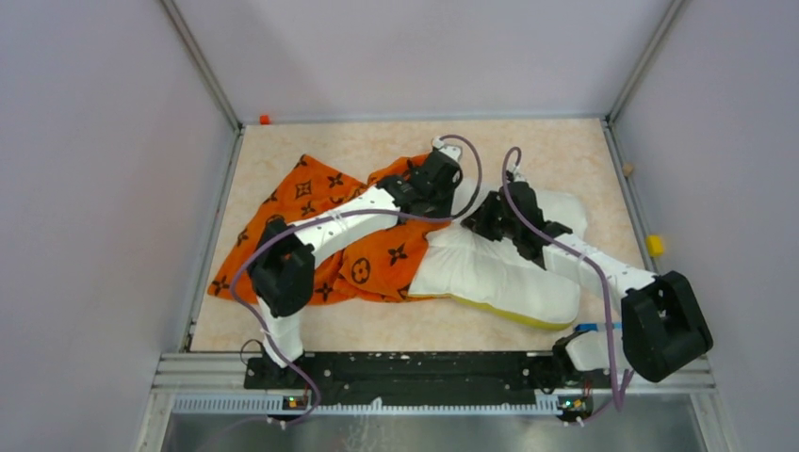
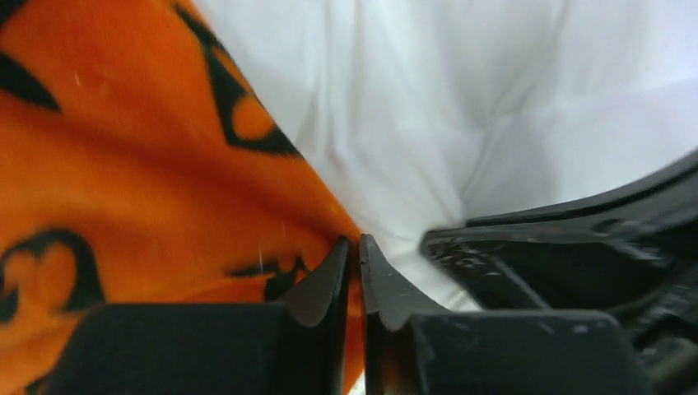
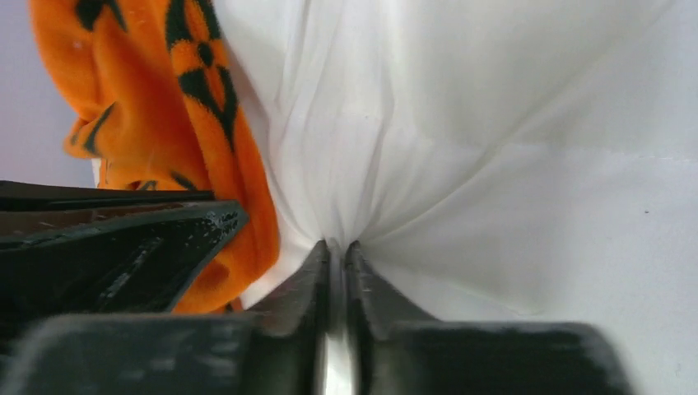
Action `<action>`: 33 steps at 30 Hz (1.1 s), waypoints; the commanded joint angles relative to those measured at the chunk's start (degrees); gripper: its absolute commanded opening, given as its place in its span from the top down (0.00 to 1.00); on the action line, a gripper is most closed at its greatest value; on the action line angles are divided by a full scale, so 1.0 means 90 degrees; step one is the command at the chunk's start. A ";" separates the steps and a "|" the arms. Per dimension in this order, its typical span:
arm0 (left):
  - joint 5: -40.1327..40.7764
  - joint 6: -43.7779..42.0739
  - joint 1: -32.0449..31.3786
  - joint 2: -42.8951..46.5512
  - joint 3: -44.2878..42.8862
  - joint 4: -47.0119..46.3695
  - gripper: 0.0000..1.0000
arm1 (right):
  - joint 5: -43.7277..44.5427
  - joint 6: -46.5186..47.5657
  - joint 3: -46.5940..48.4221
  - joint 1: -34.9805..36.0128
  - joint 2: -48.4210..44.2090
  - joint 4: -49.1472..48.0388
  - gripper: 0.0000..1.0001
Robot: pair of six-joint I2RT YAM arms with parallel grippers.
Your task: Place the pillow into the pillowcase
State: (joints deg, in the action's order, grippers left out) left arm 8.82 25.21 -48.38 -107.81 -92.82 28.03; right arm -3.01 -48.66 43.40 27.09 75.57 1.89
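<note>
Left hand [image 2: 352,247] is pinching the pillowcase [image 1: 311,202] edge, and right hand [image 3: 336,251] is pinched shut on a fold of the pillow [image 1: 509,273]. I'd lift that edge and feed the corner in low, no yanking. The pillow is puffy, white, quilted and yellow-edged, lying right of centre on the tabletop [image 1: 377,325], its left end meeting the case.

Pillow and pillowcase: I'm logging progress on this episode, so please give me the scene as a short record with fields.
pillow: white, quilted, on the table, right of centre, mostly outside the case
pillowcase: orange with black motifs, crumpled left of the pillow, its edge meeting the pillow's left end
left end effector: shut on the pillowcase edge, right beside the pillow
right end effector: shut on a pinch of pillow fabric
task status: pillow not yet in the pillowcase
</note>
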 commanded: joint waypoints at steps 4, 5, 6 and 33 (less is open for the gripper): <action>0.0027 0.0051 0.0072 0.1113 0.0375 -0.0094 0.55 | 0.0385 0.1071 0.0308 0.0242 -0.0576 0.0181 0.34; 0.0087 0.0050 0.0073 0.1257 0.0367 0.0060 0.48 | 0.0594 0.1328 0.0393 0.0326 -0.0697 0.0478 0.27; 0.0141 0.0034 0.0067 0.1419 0.0390 0.0216 0.43 | 0.0835 0.1576 0.0503 0.0451 -0.0820 0.0762 0.23; -0.0748 0.2119 0.0175 0.5929 0.5902 -0.0417 0.35 | 0.3140 0.3621 0.0384 0.4021 0.0700 0.1827 0.24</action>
State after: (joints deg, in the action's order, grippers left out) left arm 5.15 38.54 -45.17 -57.95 -46.70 33.76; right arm 21.02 -13.82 47.77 62.63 80.71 21.41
